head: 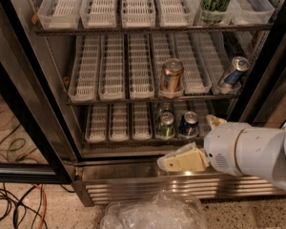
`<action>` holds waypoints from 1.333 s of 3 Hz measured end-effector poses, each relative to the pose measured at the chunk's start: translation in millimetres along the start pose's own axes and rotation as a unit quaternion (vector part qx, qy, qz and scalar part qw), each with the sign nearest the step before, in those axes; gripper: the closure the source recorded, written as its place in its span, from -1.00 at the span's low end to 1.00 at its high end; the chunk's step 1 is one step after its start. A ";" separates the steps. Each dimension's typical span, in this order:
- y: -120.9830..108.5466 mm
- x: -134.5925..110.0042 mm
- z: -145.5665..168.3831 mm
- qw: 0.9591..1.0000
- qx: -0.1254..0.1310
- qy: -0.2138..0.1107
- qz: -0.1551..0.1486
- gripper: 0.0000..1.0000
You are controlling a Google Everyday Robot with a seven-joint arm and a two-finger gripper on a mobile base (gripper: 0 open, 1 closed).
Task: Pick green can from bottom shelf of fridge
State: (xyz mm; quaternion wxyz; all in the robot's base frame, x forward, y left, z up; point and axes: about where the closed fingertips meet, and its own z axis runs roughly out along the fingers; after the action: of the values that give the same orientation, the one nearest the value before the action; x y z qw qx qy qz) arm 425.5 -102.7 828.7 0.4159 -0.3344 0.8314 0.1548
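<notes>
Two short green cans stand in one lane of the bottom shelf (114, 124) of the fridge (148, 181), the front one (165, 126) near the shelf's edge and the second (165, 109) right behind it. A dark blue can (188, 124) stands just right of the front one. My gripper (187, 142) is outside the fridge, in front of and below the shelf's front edge, down and right of the green cans. It is open and empty, with one cream finger (183, 159) pointing left and the other finger's tip (214, 121) beside the blue can.
A copper can (171, 76) and a tilted blue can (232, 72) sit on the middle rack, and a tall green-and-black can (214, 1) on the top rack. The black door frame (31, 120) stands at left. A clear plastic bag (155, 213) and cables (14, 199) lie on the floor.
</notes>
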 end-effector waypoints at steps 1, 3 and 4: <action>-1.6 6.8 14.9 0.997 0.033 -0.044 0.062 -1.00; 1.4 5.1 14.4 0.997 0.045 -0.039 0.044 -1.00; -3.0 9.9 20.8 0.994 0.079 -0.055 0.047 -1.00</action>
State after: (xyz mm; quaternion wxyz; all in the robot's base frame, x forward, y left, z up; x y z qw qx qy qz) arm 435.5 -98.0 808.2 0.4780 -0.2521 0.8318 0.1265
